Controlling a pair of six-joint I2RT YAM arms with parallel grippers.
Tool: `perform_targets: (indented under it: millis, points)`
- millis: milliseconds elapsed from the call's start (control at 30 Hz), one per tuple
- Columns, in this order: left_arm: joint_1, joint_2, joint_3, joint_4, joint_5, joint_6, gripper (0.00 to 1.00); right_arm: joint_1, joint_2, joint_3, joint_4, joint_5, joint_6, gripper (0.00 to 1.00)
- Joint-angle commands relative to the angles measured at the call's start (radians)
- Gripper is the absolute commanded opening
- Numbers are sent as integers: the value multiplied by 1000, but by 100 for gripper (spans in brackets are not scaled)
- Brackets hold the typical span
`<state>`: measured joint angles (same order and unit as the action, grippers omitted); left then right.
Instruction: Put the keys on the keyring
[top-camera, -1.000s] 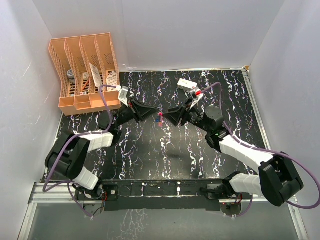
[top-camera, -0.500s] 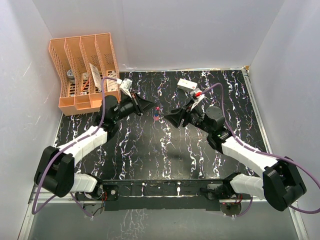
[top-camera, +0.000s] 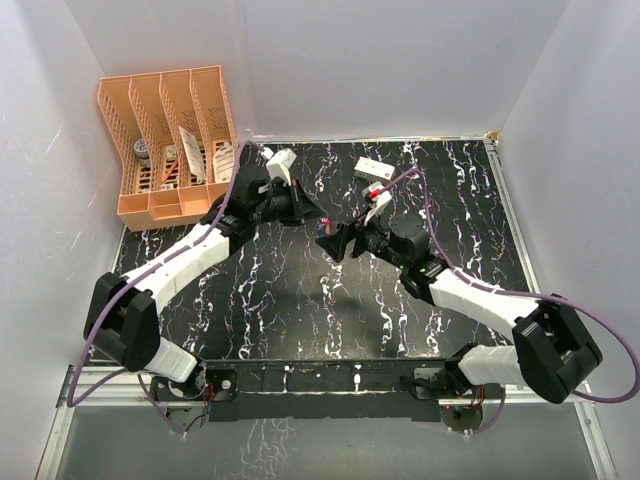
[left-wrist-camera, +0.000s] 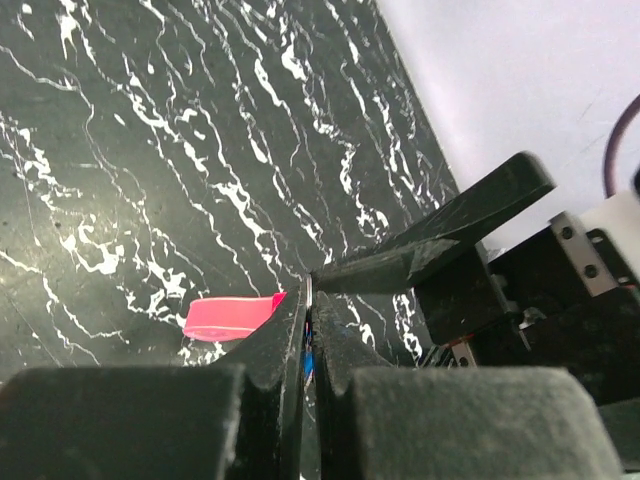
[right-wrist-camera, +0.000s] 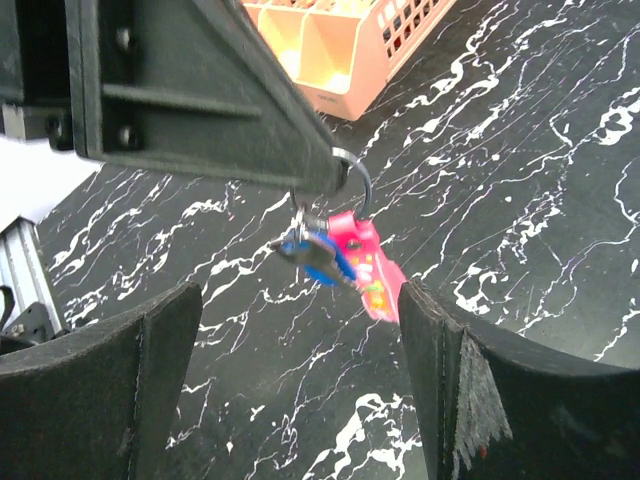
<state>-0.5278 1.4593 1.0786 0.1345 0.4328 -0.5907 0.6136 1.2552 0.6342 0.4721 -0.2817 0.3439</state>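
A second ago the black left gripper (top-camera: 318, 214) and black right gripper (top-camera: 328, 243) were tip-to-tip at the centre of the black marbled table (top-camera: 250, 300); now they're apart. The left one backed off toward 10 o'clock, then returned, ending almost where it started, with its arm more stretched. The right jaws have spread much wider and shifted slightly toward 7 o'clock, no longer touching the keys. The blue-headed key (right-wrist-camera: 315, 255) and pink key (right-wrist-camera: 365, 268) now hang under the metal keyring (right-wrist-camera: 357, 180), pinched by the left gripper alone.

Left gripper (left-wrist-camera: 308, 303) clamped shut; right gripper (right-wrist-camera: 298, 300) spread wide, facing it
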Motion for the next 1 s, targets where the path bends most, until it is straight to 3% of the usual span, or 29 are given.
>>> perform_targets:
  millis: [0,400,967]
  points:
    - [-31,16,78,-138,-27,24,0,12,17,80,68,75,-38,78]
    - [-66,49,166,-237,-62,35,0,38,86,99,69,142,-53,72]
    - [-66,91,269,-437,-37,87,0,40,69,85,32,252,-114,30]
